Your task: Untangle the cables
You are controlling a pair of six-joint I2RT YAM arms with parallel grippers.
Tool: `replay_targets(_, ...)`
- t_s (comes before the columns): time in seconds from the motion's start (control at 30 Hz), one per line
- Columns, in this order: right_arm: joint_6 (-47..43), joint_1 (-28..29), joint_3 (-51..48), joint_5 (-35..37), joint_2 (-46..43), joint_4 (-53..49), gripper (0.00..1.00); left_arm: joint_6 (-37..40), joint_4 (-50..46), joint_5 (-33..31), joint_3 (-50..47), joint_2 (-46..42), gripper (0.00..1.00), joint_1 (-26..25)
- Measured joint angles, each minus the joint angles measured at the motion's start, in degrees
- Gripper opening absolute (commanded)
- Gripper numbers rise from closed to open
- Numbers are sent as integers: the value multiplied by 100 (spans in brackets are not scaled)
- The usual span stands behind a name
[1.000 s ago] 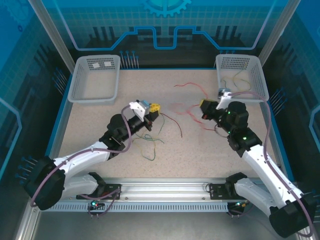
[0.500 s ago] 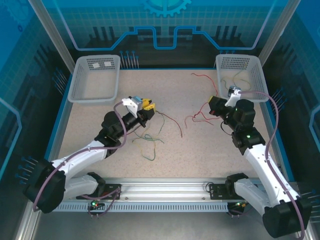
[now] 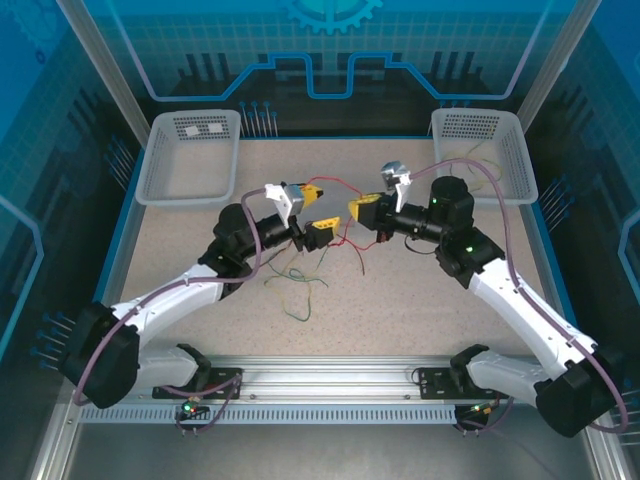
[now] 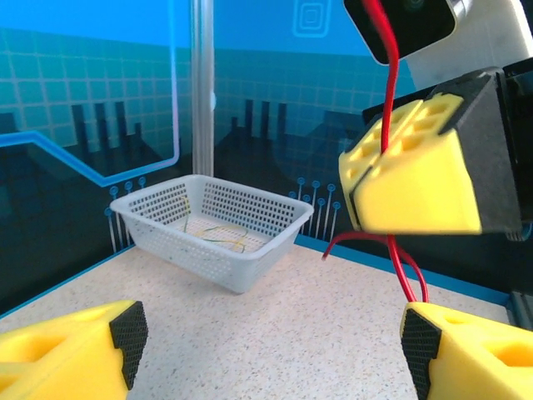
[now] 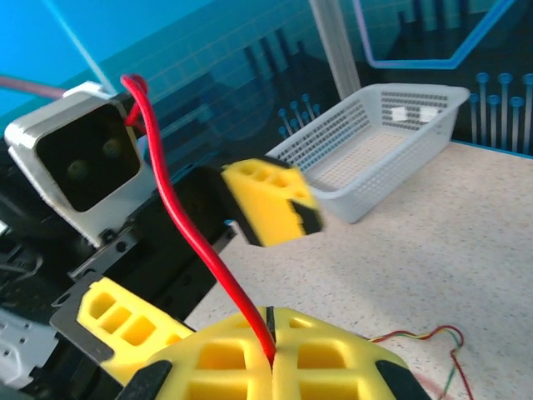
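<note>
Looked like a robotics lab cell: aluminium frame post [image 3: 100, 62] upper left, blue printed wall panels [image 3: 400, 40] behind, mounting rail [image 3: 330, 378] along bottom.

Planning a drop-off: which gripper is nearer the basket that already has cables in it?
Right. The right gripper, jaws shut on the red cable, sits mid-table, left of the basket; the left gripper, jaws open, faces it from farther left.
</note>
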Motion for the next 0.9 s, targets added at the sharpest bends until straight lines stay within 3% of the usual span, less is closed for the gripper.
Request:
replay_targets(0.13,-195,221,57,-83,190,-15,0,-2,-92,146,98,254,82,-83)
replay_targets(0.23,-317,299,118,-31,289,-129,0,-9,-157,210,142,354,71,-138)
replay_targets(0.43,-446,396,214,81,293,-131,0,-13,-192,339,249,520,64,-251)
replay_targets(0.9,-522,437,225,415,101,-125,0,0,-201,227,39,177,69,-271)
